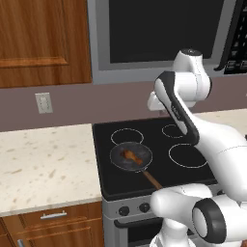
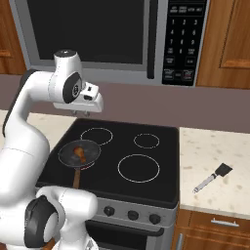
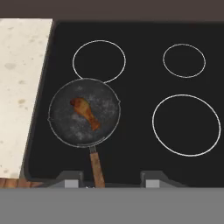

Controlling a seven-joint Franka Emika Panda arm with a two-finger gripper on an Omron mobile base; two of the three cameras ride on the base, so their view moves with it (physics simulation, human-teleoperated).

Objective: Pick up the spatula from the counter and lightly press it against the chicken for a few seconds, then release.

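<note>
The spatula (image 2: 213,177), black blade and grey handle, lies flat on the speckled counter to the right of the stove. A brown chicken drumstick (image 3: 85,113) (image 1: 130,156) (image 2: 79,154) rests in a dark frying pan (image 3: 59,131) (image 2: 66,157) (image 1: 118,161) on the stove's front left burner. My gripper (image 3: 109,180) (image 2: 79,113) hangs high above the cooktop, looking straight down on it. Its fingertips (image 3: 70,178) stand wide apart, open, with nothing between them. It is far to the left of the spatula.
The pan's wooden handle (image 3: 97,168) points toward the stove's front edge. A microwave (image 2: 112,34) hangs above the black cooktop (image 2: 146,171), close over my arm. Counter (image 1: 43,164) runs left of the stove, and wooden cabinets sit above.
</note>
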